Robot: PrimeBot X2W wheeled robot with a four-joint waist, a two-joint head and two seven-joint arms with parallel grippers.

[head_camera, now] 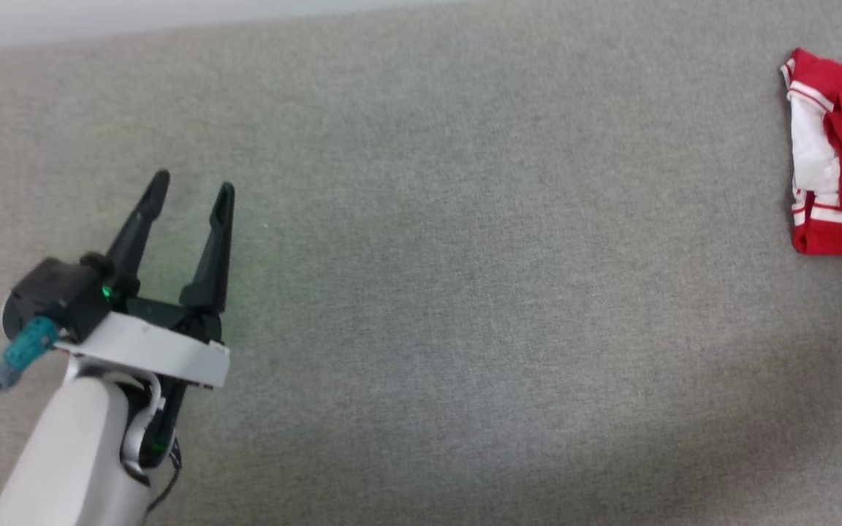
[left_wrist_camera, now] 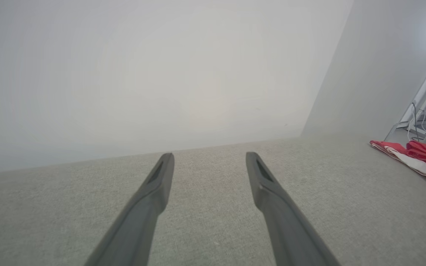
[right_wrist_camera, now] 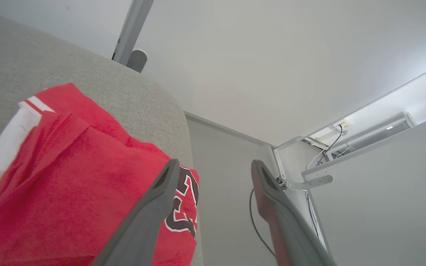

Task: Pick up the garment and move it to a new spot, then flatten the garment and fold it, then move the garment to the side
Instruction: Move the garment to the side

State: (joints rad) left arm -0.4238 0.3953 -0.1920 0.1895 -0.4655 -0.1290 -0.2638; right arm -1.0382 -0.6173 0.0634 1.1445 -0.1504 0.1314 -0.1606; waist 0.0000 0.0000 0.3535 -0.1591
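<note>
**Both Grippers Wide, Jersey Out on the Right Edge**

Head view: the left gripper (head_camera: pixel 194 183) sat at the lower left over the grey surface (head_camera: pixel 465 256), its two dark fingers spread apart with nothing between them. Far across, at the right border, the garment (head_camera: pixel 841 153) lay bunched in a red and white heap, partly cut off by the frame and well apart from that gripper.

Left wrist view: the left gripper (left_wrist_camera: pixel 210 157) pointed at a pale wall (left_wrist_camera: pixel 161 74), fingers parted and empty, only grey surface (left_wrist_camera: pixel 205 207) beneath them. The garment (left_wrist_camera: pixel 416 159) was a low crumpled strip off at the right.

Right wrist view: the right gripper (right_wrist_camera: pixel 216 164) stood fully spread, gripping nothing. The garment (right_wrist_camera: pixel 68 177) lay close beneath and left of it, at the rim of the grey surface (right_wrist_camera: pixel 50 62), black lettering (right_wrist_camera: pixel 185 207) showing beside one finger. Whether that finger touched the cloth, I couldn't tell.
</note>
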